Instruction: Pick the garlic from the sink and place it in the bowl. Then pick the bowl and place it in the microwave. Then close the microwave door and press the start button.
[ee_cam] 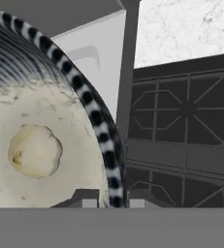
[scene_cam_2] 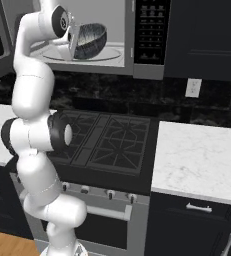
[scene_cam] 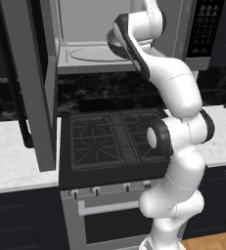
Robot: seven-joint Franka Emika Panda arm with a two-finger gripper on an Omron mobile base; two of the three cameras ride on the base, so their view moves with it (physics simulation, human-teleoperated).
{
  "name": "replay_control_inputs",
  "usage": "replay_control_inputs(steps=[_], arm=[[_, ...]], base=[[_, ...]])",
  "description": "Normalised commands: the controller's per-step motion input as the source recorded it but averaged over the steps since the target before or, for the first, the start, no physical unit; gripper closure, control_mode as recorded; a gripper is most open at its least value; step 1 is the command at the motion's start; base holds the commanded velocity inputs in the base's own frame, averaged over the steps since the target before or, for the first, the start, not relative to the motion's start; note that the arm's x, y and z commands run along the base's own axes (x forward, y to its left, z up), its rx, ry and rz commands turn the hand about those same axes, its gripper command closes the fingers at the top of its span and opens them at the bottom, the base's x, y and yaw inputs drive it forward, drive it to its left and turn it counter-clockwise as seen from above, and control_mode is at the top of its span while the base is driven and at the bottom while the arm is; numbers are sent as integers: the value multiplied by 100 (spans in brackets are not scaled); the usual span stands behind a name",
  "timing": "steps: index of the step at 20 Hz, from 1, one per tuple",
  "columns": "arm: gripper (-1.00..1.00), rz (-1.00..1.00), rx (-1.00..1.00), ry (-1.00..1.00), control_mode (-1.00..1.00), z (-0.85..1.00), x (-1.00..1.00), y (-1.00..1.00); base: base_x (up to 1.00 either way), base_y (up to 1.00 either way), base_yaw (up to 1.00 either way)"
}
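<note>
Gripper (ee_cam: 112,202) clamped on the rim of the bowl (scene_cam_2: 89,41): in the hand view the two finger tips sit either side of the banded rim, one inside the bowl, one outside, jaws nearly closed with only the wall's thickness between them.

Bowl is up at the open front of the microwave (scene_cam_2: 149,37), over the round glass plate (scene_cam_2: 112,54). From the right base view it hangs tilted steeply, mouth turned toward the arm, ribbed dark outside facing the microwave's button panel (scene_cam_2: 149,31). Whether its lower edge touches the plate cannot be told.

Garlic (ee_cam: 34,150) lies inside the bowl, on the speckled pale inner surface, on the inner-finger side of the jaws and a little ahead of the tips, apart from the rim. It is a roundish lump; no clear long axis or tip to read.

On the outer-finger side of the jaws, past the rim, the hand view looks down on the black stove (ee_cam: 181,140) grates and a strip of white marble counter (ee_cam: 181,29).

Microwave door (scene_cam: 33,83) stands swung wide open, in the left base view.
</note>
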Motion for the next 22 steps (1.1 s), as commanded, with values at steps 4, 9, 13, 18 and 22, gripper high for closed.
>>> replay_control_inputs(steps=[4,9,13,18,22], arm=[[100,5,0,0,-100,-46,58,22],[-100,10,0,-1,-100,-34,52,13],[-100,9,2,-17,-100,0,-34,0],[-100,10,1,-29,-100,-12,-94,-6],[-100,9,0,-18,-100,-32,-100,0]], base=[[0,0,0],[0,0,0],[0,0,0],[0,0,0],[0,0,0]])
